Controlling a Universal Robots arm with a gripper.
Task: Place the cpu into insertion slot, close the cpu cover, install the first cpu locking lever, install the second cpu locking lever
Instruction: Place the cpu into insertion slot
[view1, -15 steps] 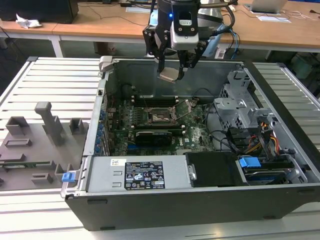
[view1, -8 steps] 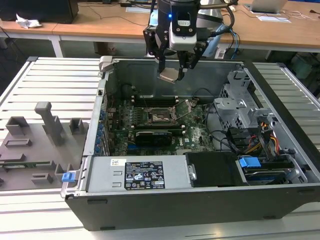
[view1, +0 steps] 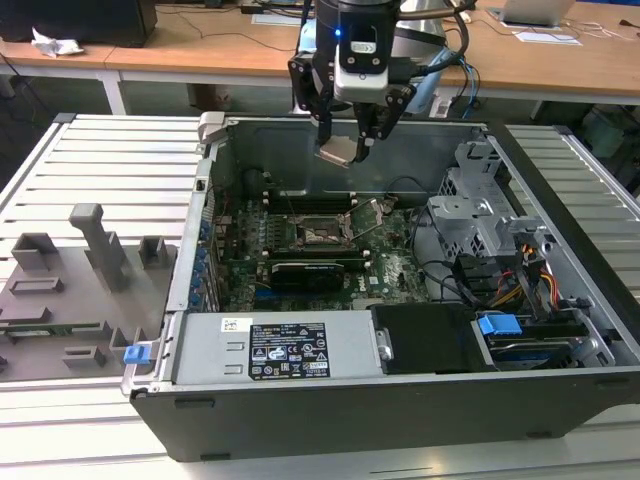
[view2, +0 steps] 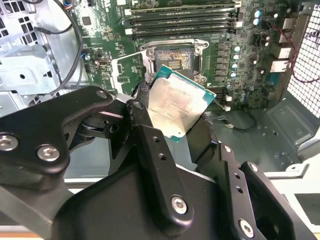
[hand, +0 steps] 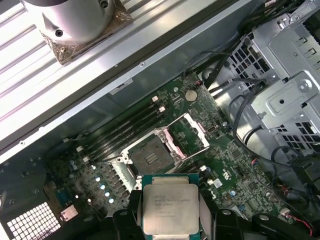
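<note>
Jaws are clenching on the cpu (view1: 337, 152), pinching it by two opposite edges, and we are holding it in the air over the open computer case (view1: 400, 420), well clear of the green motherboard (view1: 395, 270) below. In the exterior view the chip is hanging tilted, about level with the case's upper rim. In the second wrist view we are seeing the black fingers (view2: 150, 145) pressing against the chip's sides, with its silvery-tan metal top facing the camera. The insertion slot (hand: 150, 157) is lying uncovered on the board, apart from the chip and beneath it, its dark contact field showing. The cpu cover (hand: 175, 144) is standing swung up beside the slot, so we are looking through its square cut-out at the board behind. Rows of memory slots (view2: 180, 20) are running just beside the insertion slot, and a long black card (view1: 305, 272) is sitting between it and the labelled power supply (view1: 285, 350). The case is resting on a slatted metal bench (view1: 110, 160), where grey fixture blocks (view1: 95, 245) are standing on the exterior view's left.
</note>
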